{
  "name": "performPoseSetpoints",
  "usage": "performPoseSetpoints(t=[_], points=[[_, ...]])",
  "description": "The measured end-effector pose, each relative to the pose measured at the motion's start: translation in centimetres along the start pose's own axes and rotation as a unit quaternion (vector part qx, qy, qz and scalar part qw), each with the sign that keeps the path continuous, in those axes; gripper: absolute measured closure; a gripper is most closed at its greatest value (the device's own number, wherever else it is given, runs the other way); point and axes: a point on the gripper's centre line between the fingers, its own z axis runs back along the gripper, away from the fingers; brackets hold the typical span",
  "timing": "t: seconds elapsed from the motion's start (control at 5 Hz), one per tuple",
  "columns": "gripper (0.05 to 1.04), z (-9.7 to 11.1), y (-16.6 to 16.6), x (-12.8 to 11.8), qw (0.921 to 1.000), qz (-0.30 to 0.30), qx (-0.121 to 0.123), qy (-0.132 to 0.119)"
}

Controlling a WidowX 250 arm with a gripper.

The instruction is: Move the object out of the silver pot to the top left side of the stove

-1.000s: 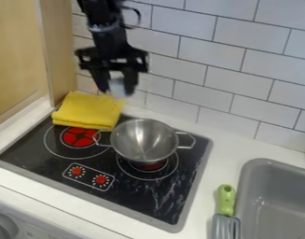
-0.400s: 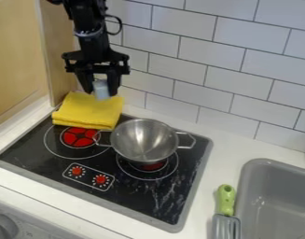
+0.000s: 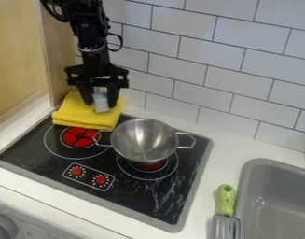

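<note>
The black gripper [image 3: 101, 103] hangs at the upper left, over the yellow cloth, shut on a small pale blue-white object [image 3: 101, 102]. The object's lower end is in front of the cloth; whether it touches the cloth I cannot tell. The silver pot [image 3: 144, 140], with nothing inside it, stands on the right side of the black stove [image 3: 142, 198]. Covering the stove's top left corner is the folded yellow cloth [image 3: 79, 114].
A red burner [image 3: 79, 137] lies just in front of the cloth. At the right are a grey sink [image 3: 276, 200] and a green-handled spatula [image 3: 226, 200] on the white counter. Tiled wall rises behind; a wooden panel [image 3: 58, 51] stands left of the arm.
The gripper, holding the object, first moved left from near the cloth's right edge, then came down toward the cloth. Pot and cloth have stayed put.
</note>
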Motion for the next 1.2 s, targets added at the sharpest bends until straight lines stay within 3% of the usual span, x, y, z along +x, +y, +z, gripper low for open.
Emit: performPoseSetpoints(t=[0.4,0.6,0.8,1.0,1.2], points=[[0.456,-0.17,-0.02,0.42,1.0000,-0.002,-0.001,-0.002],[0.164,-0.17,-0.07,0.25,1.0000,-0.003,-0.002,0.004],[0.065,-0.07,0.03,0.03,0.9999,0.004,0.001,0.013],[0.078,0.01,0.04,0.11,0.9999,0.002,0.002,0.013],[0.085,0.04,0.24,-0.41,0.9995,0.003,0.008,0.029]])
